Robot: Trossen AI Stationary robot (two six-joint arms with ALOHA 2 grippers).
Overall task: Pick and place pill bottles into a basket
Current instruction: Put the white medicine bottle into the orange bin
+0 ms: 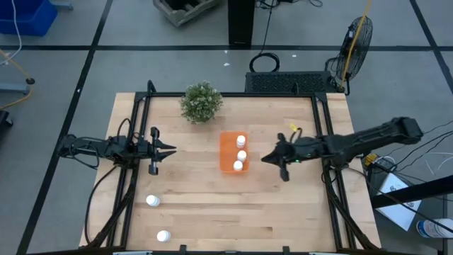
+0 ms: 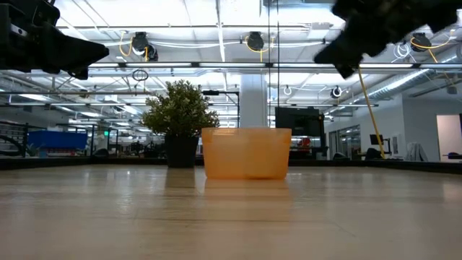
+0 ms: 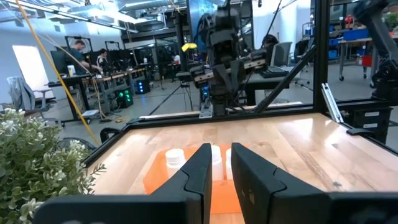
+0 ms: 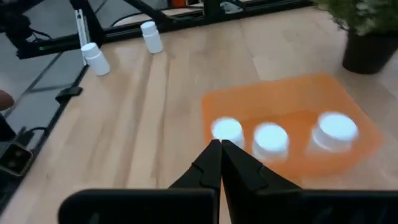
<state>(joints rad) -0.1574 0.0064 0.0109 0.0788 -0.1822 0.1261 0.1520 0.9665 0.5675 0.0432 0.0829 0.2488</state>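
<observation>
The orange basket (image 1: 234, 152) stands mid-table with three white pill bottles (image 1: 241, 154) upright inside; they also show in the right wrist view (image 4: 271, 137). Two more bottles stand on the table near the front left (image 1: 153, 201) (image 1: 163, 236), and show in the right wrist view (image 4: 96, 58) (image 4: 150, 35). My left gripper (image 1: 172, 150) hangs above the table left of the basket, its fingers (image 3: 219, 163) a little apart and empty. My right gripper (image 1: 265, 159) hangs just right of the basket, shut and empty (image 4: 220, 148).
A bushy green potted plant (image 1: 201, 101) stands behind the basket toward the far left. Black frame rails (image 1: 134, 163) run along the table's left and right sides. Bare wood lies in front of the basket and at the table's right.
</observation>
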